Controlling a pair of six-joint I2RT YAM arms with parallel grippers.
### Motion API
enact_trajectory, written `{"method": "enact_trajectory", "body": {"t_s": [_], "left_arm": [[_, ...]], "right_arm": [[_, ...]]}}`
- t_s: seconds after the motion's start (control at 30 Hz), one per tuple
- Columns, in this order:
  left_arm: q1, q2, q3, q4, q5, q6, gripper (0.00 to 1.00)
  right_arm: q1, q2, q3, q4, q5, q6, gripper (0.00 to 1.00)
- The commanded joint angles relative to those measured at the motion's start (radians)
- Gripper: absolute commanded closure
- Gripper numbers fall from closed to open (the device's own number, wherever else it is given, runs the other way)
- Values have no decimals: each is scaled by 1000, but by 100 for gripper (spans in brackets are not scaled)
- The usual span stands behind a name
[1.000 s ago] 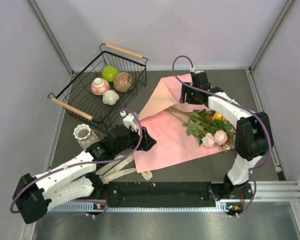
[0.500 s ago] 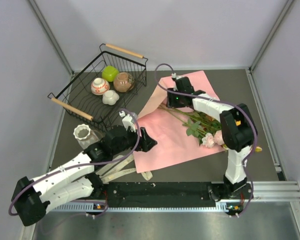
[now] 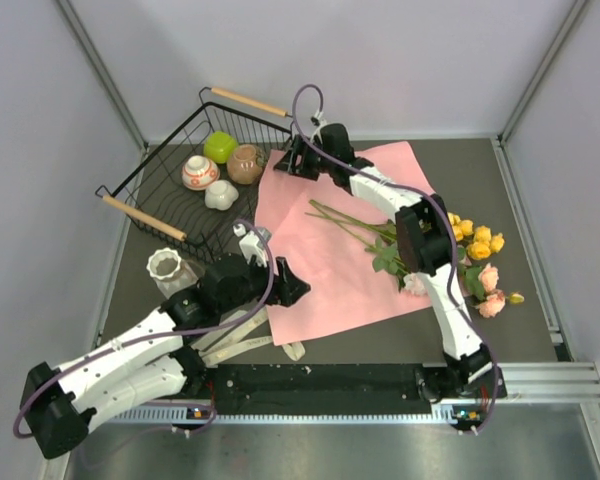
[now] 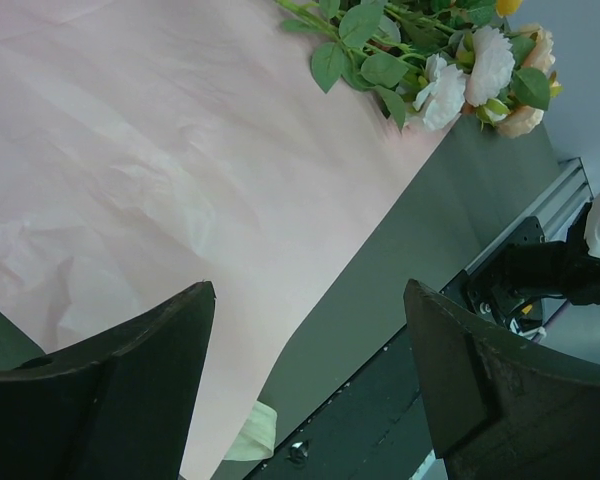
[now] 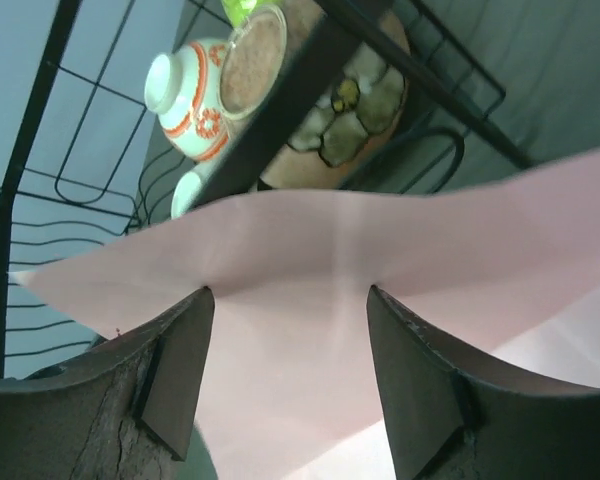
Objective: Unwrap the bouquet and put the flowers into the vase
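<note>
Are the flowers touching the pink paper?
Touching. Top view: the flowers lie with stems and leaves flat on the pink paper, yellow blooms past its edge.

We get soft, even light from above, with only faint shadows on the worktop (image 3: 480, 170). The overhead view is sharp. Up close, the left tool (image 4: 310, 290) and right tool (image 5: 288, 292) show dark, blurred fingers (image 4: 110, 390), and the wrapping paper (image 5: 310, 260) looks pale and washed out.

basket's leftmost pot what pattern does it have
The pot is white with orange-red rings and bands, clearest in the right wrist view.
</note>
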Motion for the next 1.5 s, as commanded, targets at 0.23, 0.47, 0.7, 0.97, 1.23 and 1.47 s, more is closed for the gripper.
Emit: {"method": "enact_trajectory", "body": {"t_s": [0.23,0.47,0.7,0.97,1.23,1.47], "left_arm": [[1,-84,-16,0,-9,8,18],[3,-131,46,-31,15,35,17],[3,-245,97,-129,23,58,16],[3,-381,85,-207,-26,57,16],[1,-378,123,-258,-46,91,15],[3,-371,152,-281,-48,129,15]], "right_arm": [[-73,-465,-395,-221,166,206,33],[-90,-748,-829,-233,372,667,36],[-92,-815,-1007,-205,564,926,48],[-118,-762,-1038,-221,669,1089,52],[-122,-685,-1009,-231,670,1171,55],[-125,-647,-1013,-235,666,1246,64]]}}
